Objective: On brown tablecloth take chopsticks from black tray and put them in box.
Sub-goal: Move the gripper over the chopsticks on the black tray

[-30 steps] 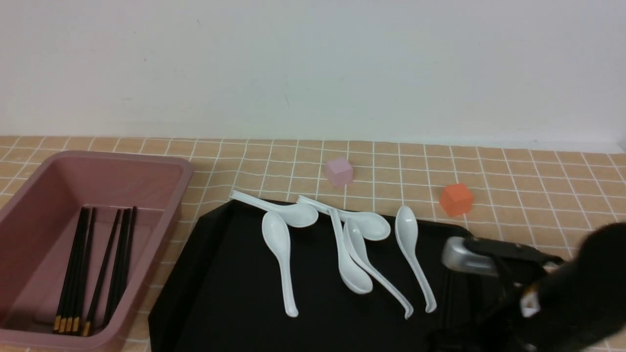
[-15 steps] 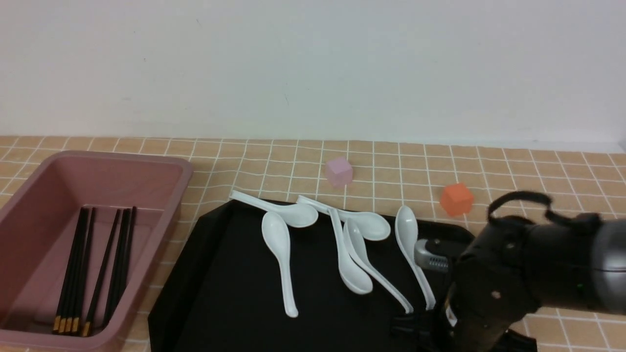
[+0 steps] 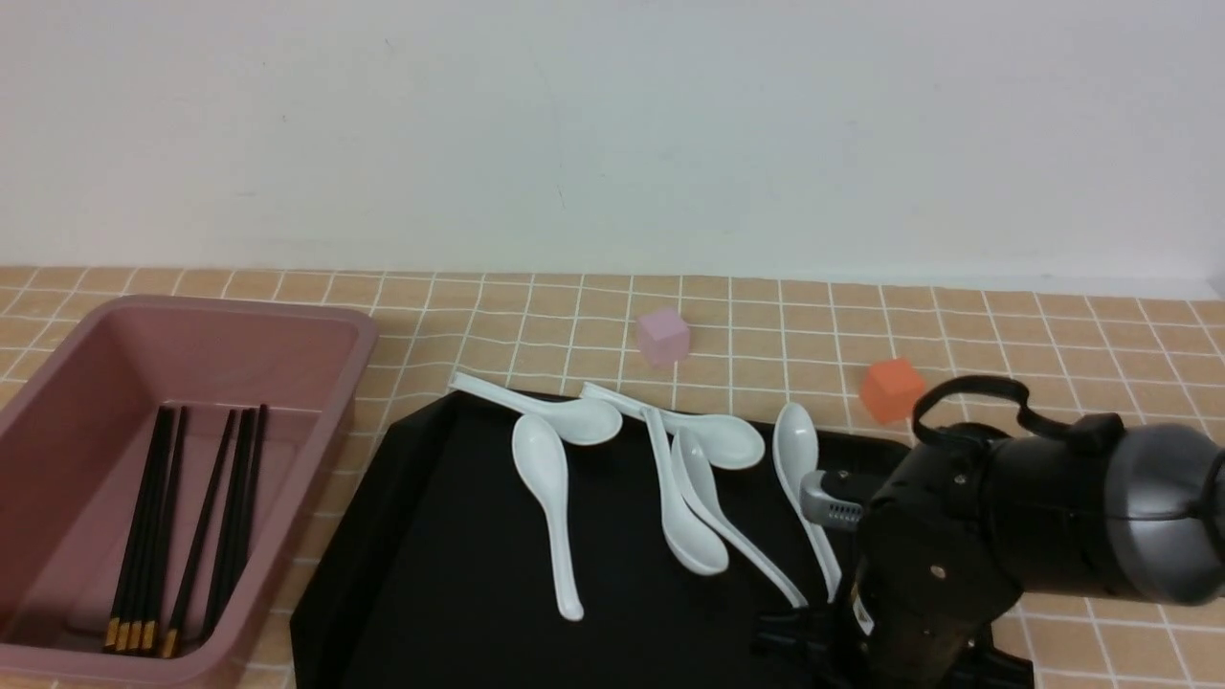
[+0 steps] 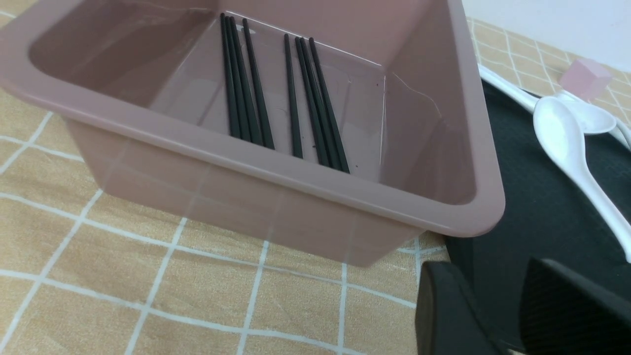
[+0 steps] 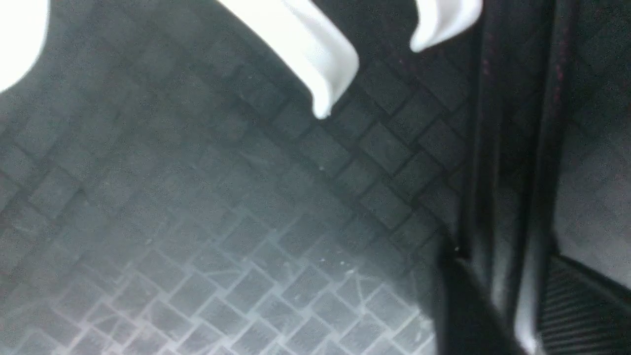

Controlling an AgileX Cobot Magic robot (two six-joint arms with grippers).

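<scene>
The black tray (image 3: 450,574) lies on the brown tablecloth (image 3: 957,316). The pink box (image 3: 287,325) stands at its left, with several chopsticks (image 3: 153,517) lying inside. My right arm (image 3: 1005,536) hangs low over the tray's near right corner and hides the sticks there. In the right wrist view two black chopsticks (image 5: 483,123) lie on the tray and run between the fingers of my right gripper (image 5: 505,268), whose jaws stand close on either side of them. My left gripper (image 4: 498,315) is open and empty by the box's near corner.
Several white soup spoons (image 3: 550,488) lie across the tray's far half, two handle tips close to my right gripper (image 5: 325,74). A small pink cube (image 3: 662,335) and an orange cube (image 3: 890,388) sit on the cloth behind the tray.
My right arm has swung in from the lower right, turned and come down over the tray's right side, partly covering the rightmost spoon's handle. The box and spoons have not moved.
</scene>
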